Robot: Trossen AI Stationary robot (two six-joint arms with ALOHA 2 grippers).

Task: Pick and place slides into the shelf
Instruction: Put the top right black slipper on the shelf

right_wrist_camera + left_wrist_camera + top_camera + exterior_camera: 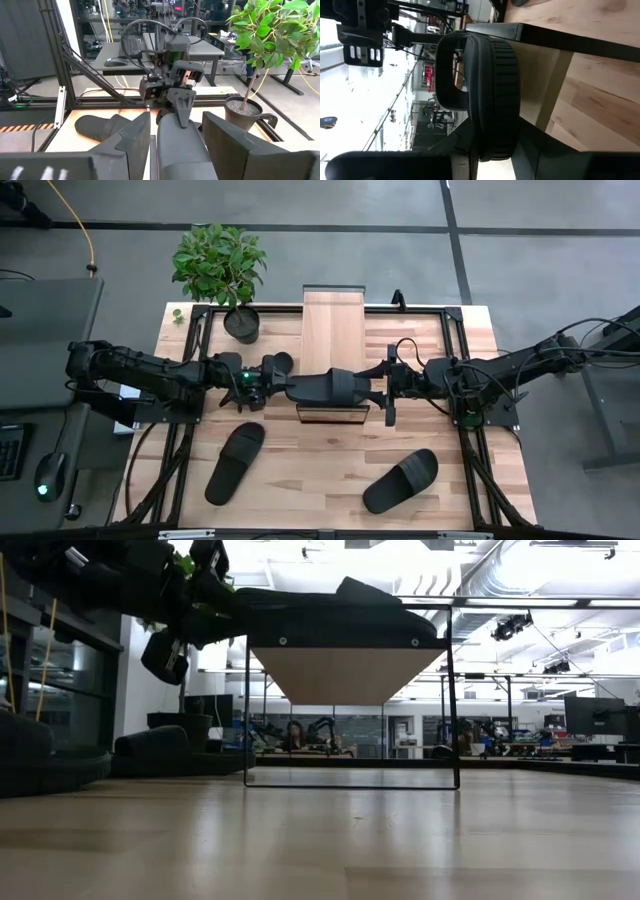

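held slide: black ribbed-strap foam slide sandal (330, 387) over long light-wood shelf (334, 330) near end
left gripper (283, 385): clamped on sandal
right gripper (377, 388): part open above sandal's other end

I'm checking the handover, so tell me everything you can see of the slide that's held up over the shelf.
The held slide is a black open-toe sandal with a wide ribbed strap and a matte, foam-like sole. It is off the table, lying crosswise over the near end of the light-wood shelf, between the two arms. The left gripper grips one end; the right gripper is above the other end with its fingers clear of the sole. Whether it touches the shelf top cannot be told.
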